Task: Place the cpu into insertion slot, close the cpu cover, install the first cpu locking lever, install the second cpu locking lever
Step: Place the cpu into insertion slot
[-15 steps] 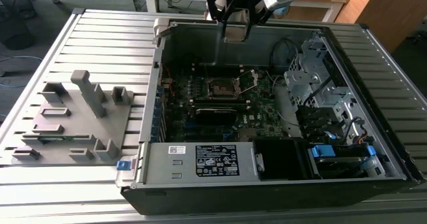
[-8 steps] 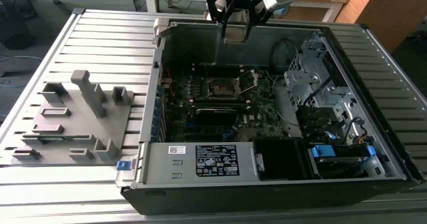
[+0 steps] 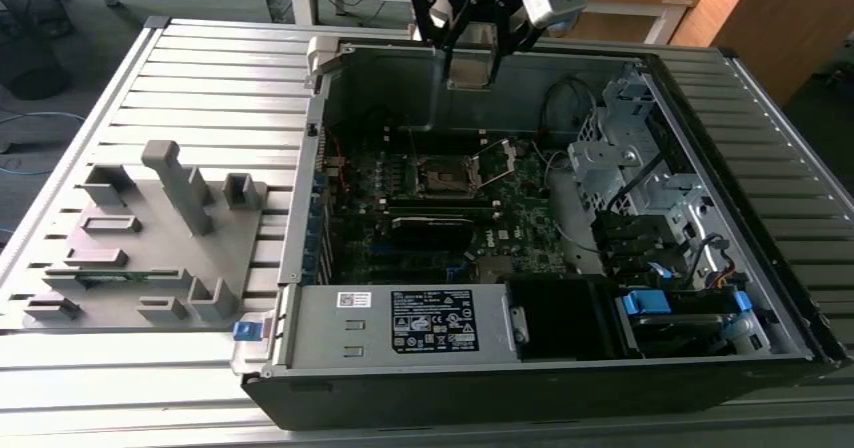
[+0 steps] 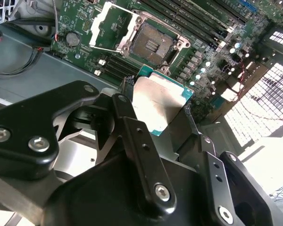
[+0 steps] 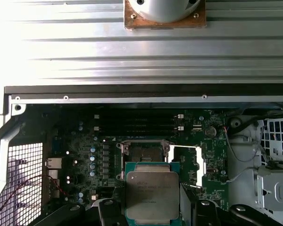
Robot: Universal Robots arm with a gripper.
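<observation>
fingers grasp cpu over bare insertion slot; cpu cover open beside, memory slots near

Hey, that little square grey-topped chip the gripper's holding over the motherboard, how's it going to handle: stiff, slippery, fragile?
The small flat square cpu with its dull grey metal top looks rigid and probably light. Held by thin edges in the black gripper, its smooth lid may let it slip or tilt.
</observation>
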